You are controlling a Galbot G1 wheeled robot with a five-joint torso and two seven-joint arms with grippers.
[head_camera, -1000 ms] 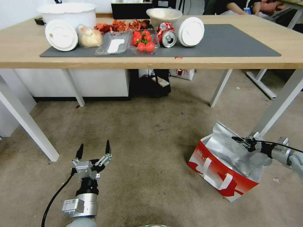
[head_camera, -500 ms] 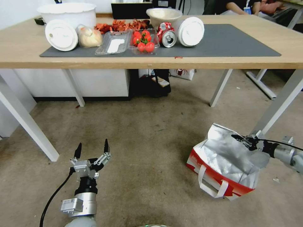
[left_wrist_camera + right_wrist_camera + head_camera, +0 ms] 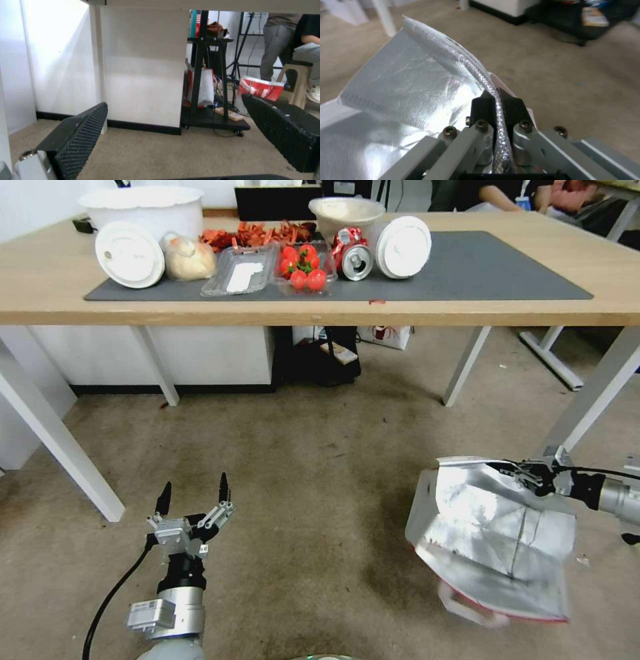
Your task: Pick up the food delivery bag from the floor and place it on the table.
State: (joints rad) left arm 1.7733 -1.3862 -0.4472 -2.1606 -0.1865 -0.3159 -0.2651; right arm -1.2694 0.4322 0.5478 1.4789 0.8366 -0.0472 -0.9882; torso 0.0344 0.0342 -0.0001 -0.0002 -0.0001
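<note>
The left gripper has two thin black fingers with pointed tips, fixed on small silver-grey metal links. Behind them comes a black collar, then a round silver wrist with a small grey box that carries a label. A black cable runs along this arm. In the left wrist view the inner faces of the fingers are black pads with a fine dotted texture.

The right gripper has the same black fingers on a silver cylindrical arm, also with a thin black cable. In the right wrist view its grey metal links carry four round dark screws.
</note>
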